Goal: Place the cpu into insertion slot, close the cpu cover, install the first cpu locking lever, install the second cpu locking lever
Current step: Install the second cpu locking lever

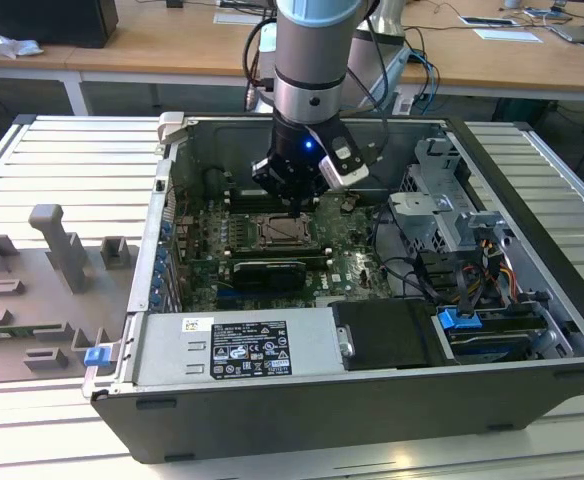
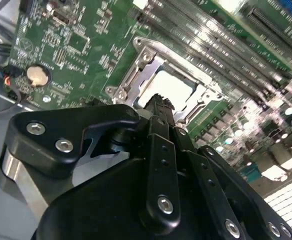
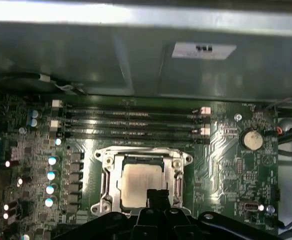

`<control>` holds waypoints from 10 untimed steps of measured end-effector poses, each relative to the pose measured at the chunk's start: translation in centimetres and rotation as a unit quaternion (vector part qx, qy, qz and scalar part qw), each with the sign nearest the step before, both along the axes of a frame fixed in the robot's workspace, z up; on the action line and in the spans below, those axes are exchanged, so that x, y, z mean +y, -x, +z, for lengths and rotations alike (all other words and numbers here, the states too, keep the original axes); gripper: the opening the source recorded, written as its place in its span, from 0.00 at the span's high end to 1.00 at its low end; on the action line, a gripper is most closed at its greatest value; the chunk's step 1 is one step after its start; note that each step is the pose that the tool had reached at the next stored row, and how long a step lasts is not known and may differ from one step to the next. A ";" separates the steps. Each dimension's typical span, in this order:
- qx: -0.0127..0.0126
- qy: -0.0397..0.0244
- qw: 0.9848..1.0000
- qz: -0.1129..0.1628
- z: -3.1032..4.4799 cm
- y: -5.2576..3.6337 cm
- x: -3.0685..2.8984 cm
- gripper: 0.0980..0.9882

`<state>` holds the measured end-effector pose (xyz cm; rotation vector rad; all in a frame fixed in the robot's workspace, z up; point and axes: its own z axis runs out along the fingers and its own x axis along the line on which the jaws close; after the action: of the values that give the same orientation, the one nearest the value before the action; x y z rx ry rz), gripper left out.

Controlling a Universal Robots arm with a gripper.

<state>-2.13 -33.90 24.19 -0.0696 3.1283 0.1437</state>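
In the exterior view an open computer case (image 1: 532,300) lies on a ribbed metal table (image 1: 62,160), holding a green motherboard (image 1: 347,255), a power supply (image 1: 237,345) with a white label along the near wall, and a drive cage (image 1: 437,215) with loose cables on the exterior view's right. The arm reaches down into the case, and its gripper (image 1: 294,208) hangs just above the insertion slot (image 1: 284,232), where the pale cpu (image 1: 284,231) lies; from here I cannot tell how the fingers stand. A grey fixture block (image 1: 42,285) sits on the table on the exterior view's left. In the second wrist view the black gripper (image 2: 160,102) has its fingertips drawn together to one narrow point, grasping nothing, just over the edge of the cpu (image 2: 173,86), which sits inside the silvery cpu cover (image 2: 136,70); a coin battery (image 2: 36,75) lies well apart. In the first wrist view the cpu (image 3: 141,182) lies flat in the insertion slot (image 3: 106,182), framed by the cpu cover (image 3: 143,152), with the gripper (image 3: 157,196) at its near edge. Black memory slots (image 3: 131,122) run just beside the socket, and a white label (image 3: 203,50) on the case wall is too blurred to read.
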 end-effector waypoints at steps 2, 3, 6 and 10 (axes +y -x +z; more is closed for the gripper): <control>0.000 -0.001 1.000 0.000 -0.15 0.01 -0.61 0.99; 0.000 -0.002 1.000 0.000 -0.24 0.01 -0.75 0.99; 0.000 -0.002 1.000 0.000 -0.52 0.01 -1.48 0.99; 0.000 -0.002 1.000 0.000 -0.66 0.03 -2.23 0.99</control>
<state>-2.16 -36.14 23.53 -0.0696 3.1280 0.1502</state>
